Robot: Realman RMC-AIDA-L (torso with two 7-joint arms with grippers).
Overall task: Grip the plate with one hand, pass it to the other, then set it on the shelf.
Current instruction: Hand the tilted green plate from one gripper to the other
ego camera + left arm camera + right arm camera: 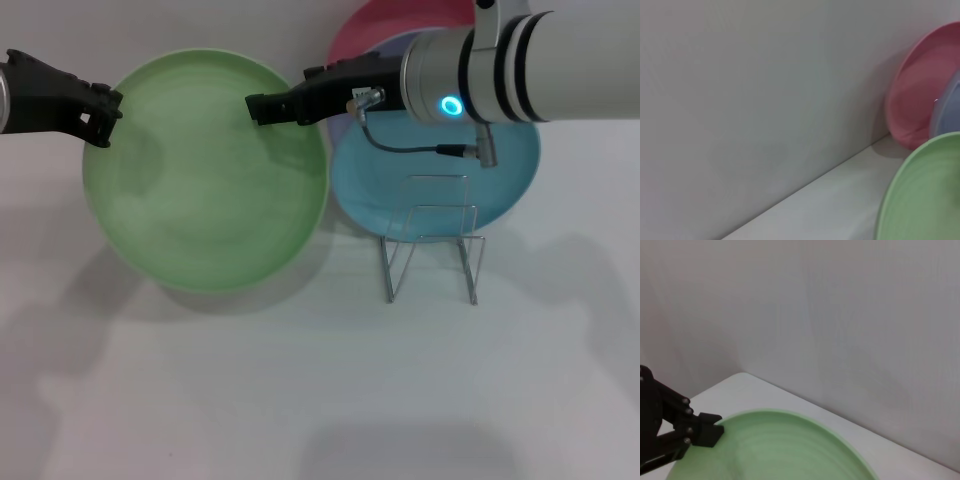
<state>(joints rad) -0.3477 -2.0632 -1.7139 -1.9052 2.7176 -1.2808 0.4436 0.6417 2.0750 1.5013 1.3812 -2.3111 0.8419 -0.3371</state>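
The green plate [205, 190] is held above the white tabletop [300, 400], between the two arms. The left claw [103, 113] is clenched on its left rim. The right claw [258, 108] reaches over the plate's upper right edge; I cannot tell whether it is gripping. The wire shelf [432, 240] stands to the right, before a turquoise plate [500, 170].

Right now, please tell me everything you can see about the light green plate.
The plate is round, light green and matte, with a shallow raised rim and faint concentric rings in its face. It looks whole and empty. It appears lifted off the white table, judging by the shadow under it. The left gripper meets its rim on one side, and the right gripper reaches over the opposite rim. It sits just left of the turquoise plate.
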